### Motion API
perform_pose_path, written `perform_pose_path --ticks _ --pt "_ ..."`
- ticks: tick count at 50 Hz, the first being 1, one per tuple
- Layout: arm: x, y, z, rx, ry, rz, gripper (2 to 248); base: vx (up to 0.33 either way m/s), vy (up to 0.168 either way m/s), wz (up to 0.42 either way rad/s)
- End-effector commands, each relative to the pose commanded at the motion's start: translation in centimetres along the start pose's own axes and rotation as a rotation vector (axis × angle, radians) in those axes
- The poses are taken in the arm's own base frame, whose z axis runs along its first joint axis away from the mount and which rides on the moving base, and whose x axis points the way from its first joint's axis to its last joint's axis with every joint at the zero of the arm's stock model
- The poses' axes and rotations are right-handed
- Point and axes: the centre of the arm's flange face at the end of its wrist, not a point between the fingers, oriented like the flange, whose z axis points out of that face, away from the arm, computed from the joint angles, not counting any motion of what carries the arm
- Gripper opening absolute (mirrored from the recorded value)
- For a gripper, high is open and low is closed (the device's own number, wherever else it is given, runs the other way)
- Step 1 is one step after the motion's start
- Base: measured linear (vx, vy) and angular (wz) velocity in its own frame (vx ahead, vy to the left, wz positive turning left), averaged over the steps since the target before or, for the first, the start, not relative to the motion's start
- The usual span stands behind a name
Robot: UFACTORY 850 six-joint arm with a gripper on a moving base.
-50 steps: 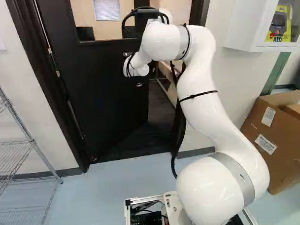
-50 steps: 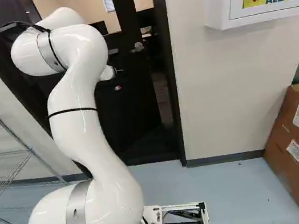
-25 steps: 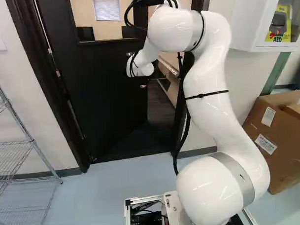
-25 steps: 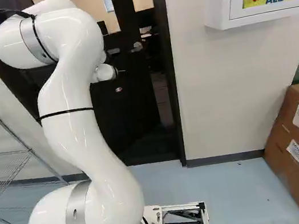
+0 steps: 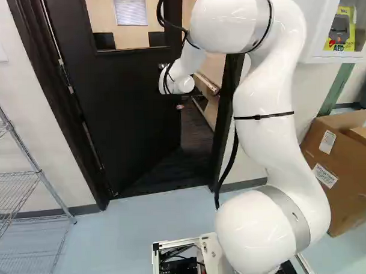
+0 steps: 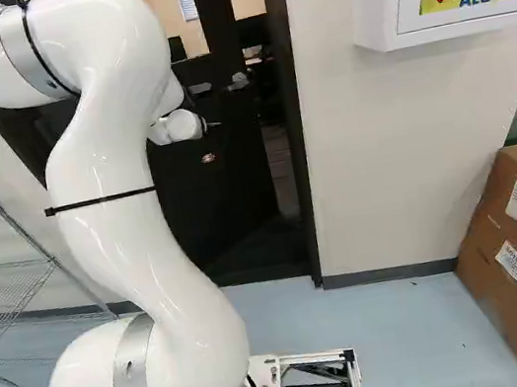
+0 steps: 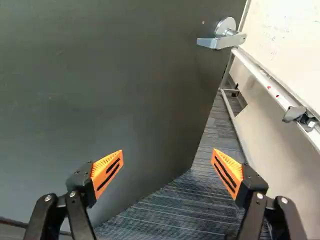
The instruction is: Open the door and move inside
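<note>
Door (image 5: pixel 125 109) ajar ahead of arm (image 5: pixel 263 116), lever handle (image 7: pixel 220 42) near its free edge, tool (image 6: pixel 211 142) open with fingers wide apart, carpet (image 7: pixel 190 210) and whiteboard (image 7: pixel 287 30) past the edge.

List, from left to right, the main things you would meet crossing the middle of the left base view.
Wire shelf → black door → dark floor beyond the doorway → white arm → cardboard box
</note>
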Motion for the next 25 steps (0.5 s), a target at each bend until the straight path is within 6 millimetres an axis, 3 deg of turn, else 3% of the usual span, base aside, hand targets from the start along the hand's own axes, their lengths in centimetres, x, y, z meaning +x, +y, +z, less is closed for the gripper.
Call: perform_pose_path --ticks 25 --pt "-1.0 1.7 -4.7 -0.026 0.012 0.01 247 0.0 0.0 0.0"
